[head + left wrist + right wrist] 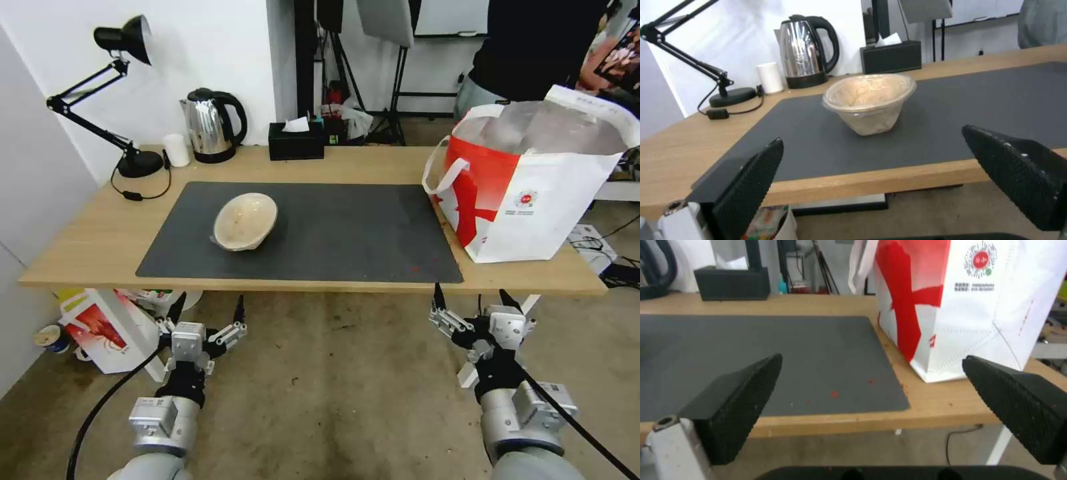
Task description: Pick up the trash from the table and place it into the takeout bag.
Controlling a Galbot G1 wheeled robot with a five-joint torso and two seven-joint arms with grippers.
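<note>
I see just the shallow beige bowl [245, 221] left on the mat [347, 233], takeout bag [533, 180] far right, left gripper [207, 311] and right gripper [475, 301] both wide, empty, near the table [80, 247] edge.

A plain white wall [220, 47] stands behind the long light-wood bench [80, 233], which has white legs. At the bench's back edge, beside that wall, are a black articulated desk lamp [123, 40], a shiny steel electric kettle [212, 125] with a black handle and a black rectangular tissue box [296, 141]. Below the bench lies a mottled grey-brown concrete floor [333, 393]. Black tripod stands [400, 93] rise in the room beyond the tissue box.
</note>
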